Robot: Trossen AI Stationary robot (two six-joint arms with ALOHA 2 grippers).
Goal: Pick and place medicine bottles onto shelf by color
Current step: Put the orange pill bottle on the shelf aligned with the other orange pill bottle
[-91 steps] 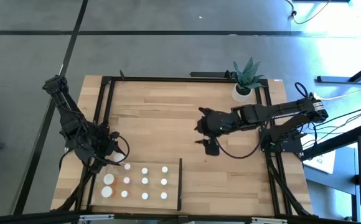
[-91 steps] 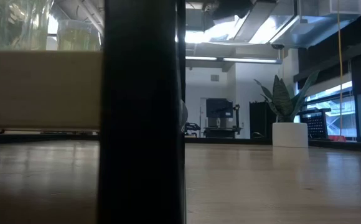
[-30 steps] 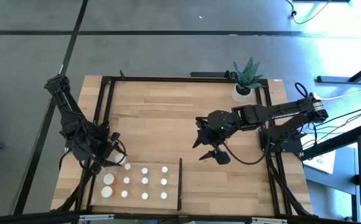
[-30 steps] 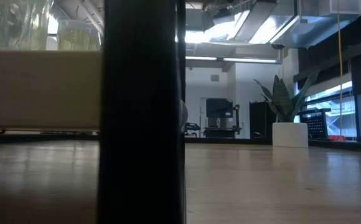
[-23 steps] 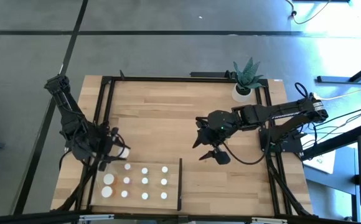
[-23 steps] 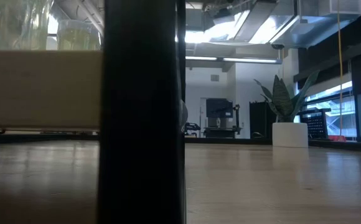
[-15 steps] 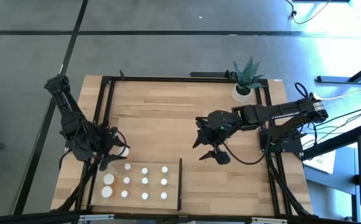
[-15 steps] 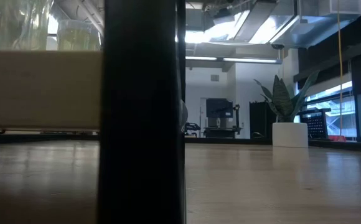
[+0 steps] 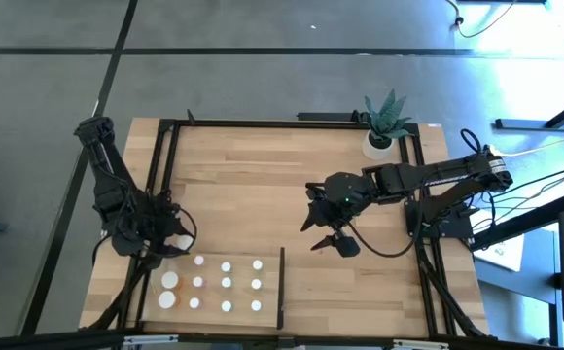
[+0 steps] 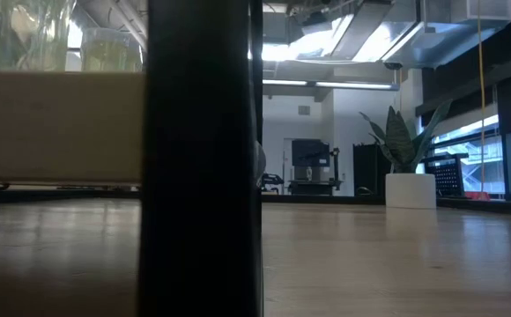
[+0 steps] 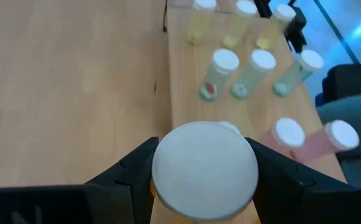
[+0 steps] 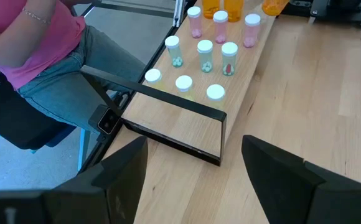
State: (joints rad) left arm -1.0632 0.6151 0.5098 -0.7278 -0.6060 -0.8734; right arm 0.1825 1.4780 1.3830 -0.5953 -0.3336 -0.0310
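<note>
At lower left of the high view, the left gripper (image 11: 204, 171) clamps a large white-capped orange medicine bottle (image 11: 205, 169) beside the pale wooden shelf (image 9: 270, 284). Best lower it upright beside the other orange bottles. The right gripper (image 12: 195, 165), mid-frame, gapes empty.

Bottles (image 12: 199, 46): white caps; orange, pink, green bodies. Shelf (image 12: 168, 121) pale wood.
</note>
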